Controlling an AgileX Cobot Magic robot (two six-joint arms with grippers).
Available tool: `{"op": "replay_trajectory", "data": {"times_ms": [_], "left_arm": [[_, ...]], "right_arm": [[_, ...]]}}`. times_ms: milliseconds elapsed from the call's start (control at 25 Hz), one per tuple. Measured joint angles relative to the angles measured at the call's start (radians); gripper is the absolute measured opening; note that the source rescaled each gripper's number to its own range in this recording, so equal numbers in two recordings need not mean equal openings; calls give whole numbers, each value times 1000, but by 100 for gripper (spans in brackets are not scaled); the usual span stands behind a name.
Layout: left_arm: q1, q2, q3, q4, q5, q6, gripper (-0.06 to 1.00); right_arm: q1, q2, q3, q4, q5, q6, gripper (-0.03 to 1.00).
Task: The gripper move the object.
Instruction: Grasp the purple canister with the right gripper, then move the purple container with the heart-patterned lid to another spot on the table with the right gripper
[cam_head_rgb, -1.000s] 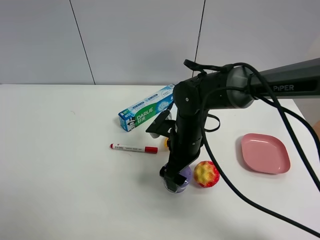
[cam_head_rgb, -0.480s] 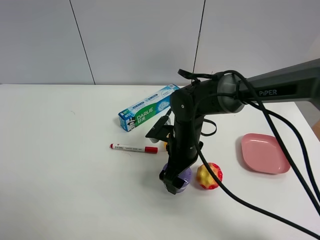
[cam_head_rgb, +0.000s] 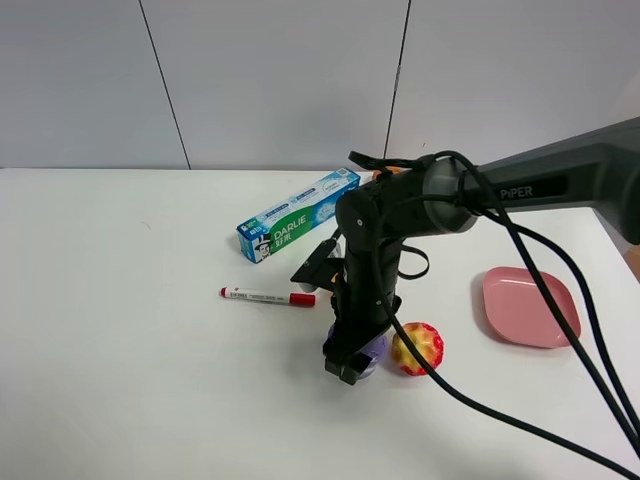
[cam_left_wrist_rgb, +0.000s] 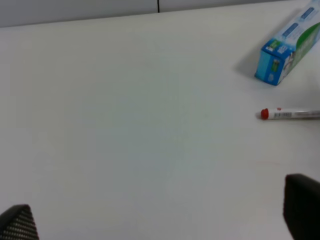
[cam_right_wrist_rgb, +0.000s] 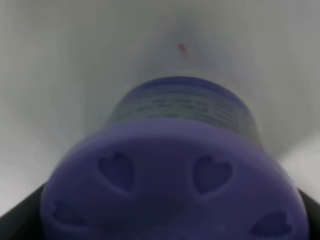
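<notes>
The right gripper (cam_head_rgb: 352, 366) pointed straight down at the worktop (cam_head_rgb: 140, 370) with the lilac container (cam_head_rgb: 374, 349) standing upright between its jaws. In the right wrist view the lid (cam_right_wrist_rgb: 170, 185), pierced with heart-shaped holes, filled the whole span from one dark jaw to the other with no gap showing on either side, so the jaws looked pressed onto it, pinching it across the lid. The container was squat and round, with no long axis to line up with; its upright axis ran along the jaws' own reach, and any move looked likely to start from this hold. A red-and-yellow bumpy ball (cam_head_rgb: 418, 348) lay just beside the jaws, on the side toward the pink plate (cam_head_rgb: 530, 306), close enough that a sideways carry that way could nudge it. A red-capped marker (cam_head_rgb: 262, 296) and a Darlie toothpaste box (cam_head_rgb: 295, 216) lay farther off on the other side. The left gripper (cam_left_wrist_rgb: 160, 225) hung well apart, its jaws spread over bare worktop, so the right arm was plainly the nearer.
</notes>
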Motion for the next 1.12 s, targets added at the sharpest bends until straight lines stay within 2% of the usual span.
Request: {"op": "replay_trajectory", "data": {"times_ms": [400, 680, 920, 1120], "left_arm": [[0, 0, 0, 0, 0, 0, 100], [0, 0, 0, 0, 0, 0, 100], [0, 0, 0, 0, 0, 0, 100], [0, 0, 0, 0, 0, 0, 100]], "right_arm": [[0, -12, -4, -1, -11, 56, 0], [-2, -141, -19, -33, -25, 117, 0], [-82, -236, -52, -73, -21, 181, 0], [-193, -268, -53, -101, 16, 229, 0]]}}
